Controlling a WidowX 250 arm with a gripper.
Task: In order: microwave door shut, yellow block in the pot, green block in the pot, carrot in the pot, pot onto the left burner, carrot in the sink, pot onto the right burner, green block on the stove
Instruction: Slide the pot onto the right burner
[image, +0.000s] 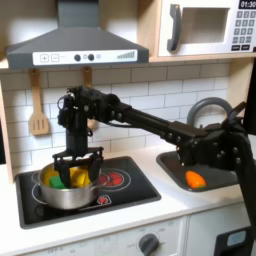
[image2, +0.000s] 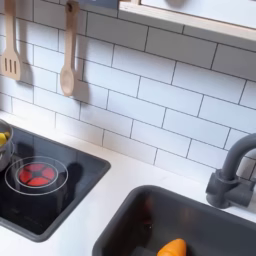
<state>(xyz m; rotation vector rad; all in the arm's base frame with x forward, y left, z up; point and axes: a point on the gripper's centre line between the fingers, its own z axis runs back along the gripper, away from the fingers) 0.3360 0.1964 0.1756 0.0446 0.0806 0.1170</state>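
first exterior view: arm reaching from that view's right, across the counter, over the stove (image: 125, 195). gripper (image: 77, 168) pointing down into the pot (image: 65, 192), fingers spread wide, tips at or just inside the rim; can't tell if touching anything inside. pot on the burner at the stove's left end in the first exterior view, near the front-left corner. inside pot: yellow block (image: 50, 178) toward the first exterior view's left, green block (image: 63, 183) beside it, both partly hidden by the claw; more yellow past the green, too blurred to name. other burner ring (image: 112, 179) bare, just beside the pot on the first exterior view's right. carrot (image: 194, 180) lying in the sink (image: 172, 169), at the counter's right end in the first exterior view, behind the arm's base. microwave door (image: 198, 27) up top right of the first exterior view, flush w/ the frame, closed. wooden spatula (image: 39, 108) hanging on the tile wall, range hood (image: 75, 45) above the stove.

second exterior view: burner ring (image2: 36, 175) bare, sliver of pot (image2: 4, 150) w/ yellow in it at the second exterior view's left edge. carrot tip (image2: 172, 247) at bottom of sink basin (image2: 130, 215), faucet (image2: 232, 172) at the basin's far right corner. wooden spoon (image2: 67, 60) and spatula (image2: 10, 45) on the wall.
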